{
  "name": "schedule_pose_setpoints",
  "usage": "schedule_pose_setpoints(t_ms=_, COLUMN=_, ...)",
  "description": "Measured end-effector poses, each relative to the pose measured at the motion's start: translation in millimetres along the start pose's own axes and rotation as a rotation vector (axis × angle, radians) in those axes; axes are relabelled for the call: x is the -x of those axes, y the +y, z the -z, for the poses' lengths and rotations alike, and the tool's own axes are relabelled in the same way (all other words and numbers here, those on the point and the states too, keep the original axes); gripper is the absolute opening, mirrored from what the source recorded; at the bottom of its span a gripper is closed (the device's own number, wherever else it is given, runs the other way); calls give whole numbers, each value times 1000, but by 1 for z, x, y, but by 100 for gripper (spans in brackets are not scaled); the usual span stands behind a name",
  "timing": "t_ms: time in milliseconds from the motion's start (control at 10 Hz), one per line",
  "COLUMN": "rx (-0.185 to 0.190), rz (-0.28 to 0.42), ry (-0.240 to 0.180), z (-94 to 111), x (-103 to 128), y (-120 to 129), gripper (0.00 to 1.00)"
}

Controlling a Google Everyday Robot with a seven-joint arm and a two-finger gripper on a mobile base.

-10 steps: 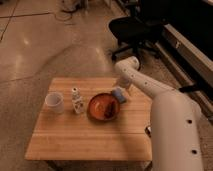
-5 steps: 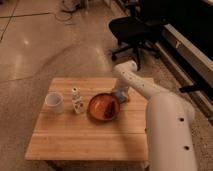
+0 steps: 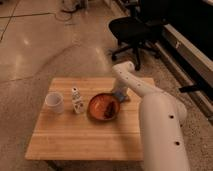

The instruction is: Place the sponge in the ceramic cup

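The sponge (image 3: 122, 99) shows as a small blue patch on the wooden table (image 3: 80, 135), just right of the orange bowl. My gripper (image 3: 120, 94) comes down right over it at the end of the white arm (image 3: 131, 80), which covers most of the sponge. Whether the gripper touches the sponge I cannot tell. The ceramic cup (image 3: 54, 102), pale and round, stands upright near the table's left side, well away from the gripper.
A small white patterned bottle (image 3: 76, 100) stands between the cup and the orange bowl (image 3: 103, 106), which holds something dark. My arm's thick white section (image 3: 160, 130) covers the table's right edge. A black office chair (image 3: 132, 30) is on the floor behind.
The gripper has stayed over the sponge beside the bowl. The thick white part of the arm has swung left and covers more of the table's right edge.
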Motion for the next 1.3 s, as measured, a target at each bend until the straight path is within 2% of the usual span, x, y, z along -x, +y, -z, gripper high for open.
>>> schedule_pose_setpoints(t_ms=200, rx=-31, rz=4, ry=16, z=18, x=-4, y=-9, gripper=10)
schedule_pose_setpoints(t_ms=300, rx=-38, rz=7, ry=24, z=25, x=-6, y=-9, gripper=3)
schedule_pose_setpoints(t_ms=400, rx=-46, rz=13, ry=35, z=34, x=-8, y=-9, gripper=0)
schedule_pose_setpoints(t_ms=700, rx=-74, rz=23, ry=63, z=63, x=-9, y=-7, gripper=0)
schedule_pose_setpoints(t_ms=1000, rx=-126, rz=10, ry=108, z=94, x=-11, y=-5, gripper=0)
schedule_pose_setpoints(t_ms=1100, rx=-137, rz=9, ry=115, z=106, x=-7, y=-5, gripper=0)
schedule_pose_setpoints(t_ms=1300, rx=-144, rz=25, ry=100, z=125, x=12, y=-2, gripper=0)
